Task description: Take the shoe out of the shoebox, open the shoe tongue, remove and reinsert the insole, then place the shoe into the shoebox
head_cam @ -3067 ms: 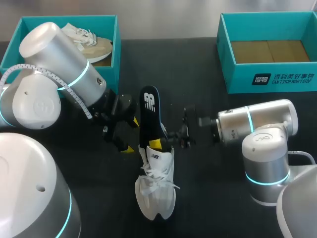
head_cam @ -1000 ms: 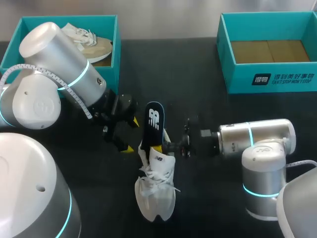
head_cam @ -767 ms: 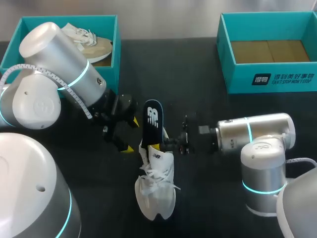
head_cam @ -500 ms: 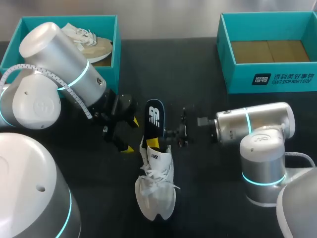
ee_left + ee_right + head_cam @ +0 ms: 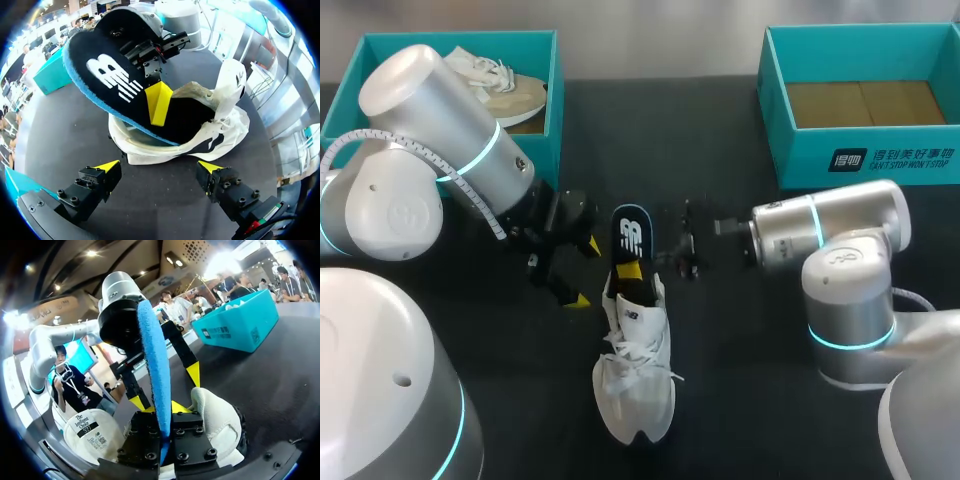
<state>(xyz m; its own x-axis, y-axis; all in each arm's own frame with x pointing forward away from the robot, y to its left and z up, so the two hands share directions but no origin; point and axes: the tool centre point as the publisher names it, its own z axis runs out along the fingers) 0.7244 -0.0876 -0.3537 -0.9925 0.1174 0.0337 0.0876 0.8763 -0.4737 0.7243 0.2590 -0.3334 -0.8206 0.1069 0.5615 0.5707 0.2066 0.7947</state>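
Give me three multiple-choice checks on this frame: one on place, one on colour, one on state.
1. Where is the insole relative to the white shoe on the table?
A. lying flat beside it
B. partly inside it, sticking out at the heel
C. wholly clear of it

2. What colour is the insole's edge?
A. red
B. blue
C. green

3. What state is the left gripper in?
A. shut on the insole
B. shut on the shoe
C. open, holding nothing

Key:
1 B: the insole's lower end sits in the shoe's opening and the rest stands out past the heel.
2 B: the left wrist view shows a blue rim around the black face.
3 C: in the left wrist view its yellow tips stand apart, short of the shoe.
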